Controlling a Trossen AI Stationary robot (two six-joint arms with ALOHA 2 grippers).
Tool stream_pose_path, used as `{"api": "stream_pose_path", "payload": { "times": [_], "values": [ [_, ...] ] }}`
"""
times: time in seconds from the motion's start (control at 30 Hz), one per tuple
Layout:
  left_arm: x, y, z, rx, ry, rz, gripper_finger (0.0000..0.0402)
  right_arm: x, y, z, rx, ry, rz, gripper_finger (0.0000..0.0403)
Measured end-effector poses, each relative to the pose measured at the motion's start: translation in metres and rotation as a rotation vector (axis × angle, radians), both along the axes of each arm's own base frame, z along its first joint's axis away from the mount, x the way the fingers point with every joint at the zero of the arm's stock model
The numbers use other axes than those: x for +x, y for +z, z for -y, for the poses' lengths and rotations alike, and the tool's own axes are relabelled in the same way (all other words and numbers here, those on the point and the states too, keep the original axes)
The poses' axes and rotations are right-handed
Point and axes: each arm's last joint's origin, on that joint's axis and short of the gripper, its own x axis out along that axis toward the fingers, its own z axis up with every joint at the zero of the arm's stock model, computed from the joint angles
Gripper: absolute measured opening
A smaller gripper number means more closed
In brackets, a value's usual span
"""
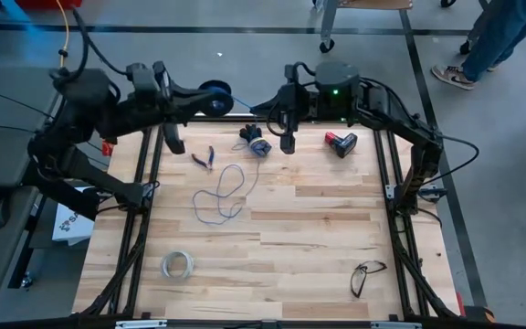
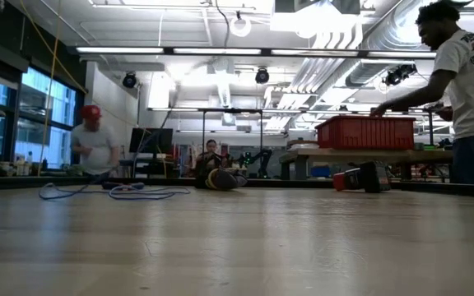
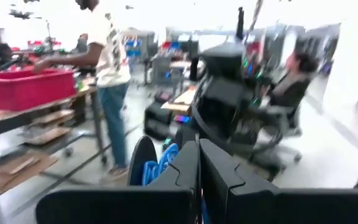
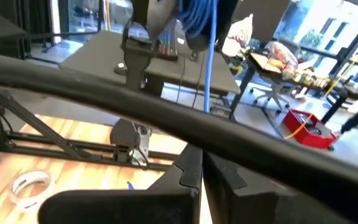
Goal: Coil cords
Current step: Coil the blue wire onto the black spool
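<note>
Thin bluish wire (image 1: 219,199) lies in loose loops on the table (image 1: 318,238), about 10 o'clock from centre. Dark spool (image 1: 214,97) with blue windings is up at the far edge, 11 o'clock, at the left gripper (image 1: 193,95), whose fingers are pressed together; whether they pinch the spool, cannot tell. Right gripper (image 1: 287,137) at 12 o'clock, closed on the blue wire from the spool.

Judgement: wire light, limp, tangle-prone. Best taken at a free end.
</note>
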Motion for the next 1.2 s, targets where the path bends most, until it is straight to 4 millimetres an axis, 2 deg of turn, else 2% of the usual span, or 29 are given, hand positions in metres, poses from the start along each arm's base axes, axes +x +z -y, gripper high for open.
{"api": "stream_pose_path", "payload": {
  "times": [0.3, 0.5, 0.7, 0.93, 1.2],
  "values": [
    [0.012, 0.010, -0.004, -0.095, -0.099, 0.168, 0.0000, 0.006, 0.004, -0.004, 0.063, 0.050, 0.069, 0.0000],
    [0.020, 0.016, -0.004, -0.098, -0.154, 0.249, 0.0000, 0.011, 0.003, -0.007, 0.130, 0.053, 0.100, 0.0005],
    [0.023, 0.024, -0.004, -0.084, -0.199, 0.347, 0.0000, 0.017, -0.005, -0.009, 0.127, 0.013, 0.054, 0.0061],
    [0.022, 0.026, -0.004, -0.063, -0.194, 0.366, 0.0000, 0.020, -0.006, -0.013, 0.159, 0.021, 0.058, 0.0138],
    [0.023, 0.025, -0.005, -0.026, -0.180, 0.356, 0.0000, 0.018, -0.004, -0.025, 0.199, 0.130, 0.053, 0.0171]
  ]
}}
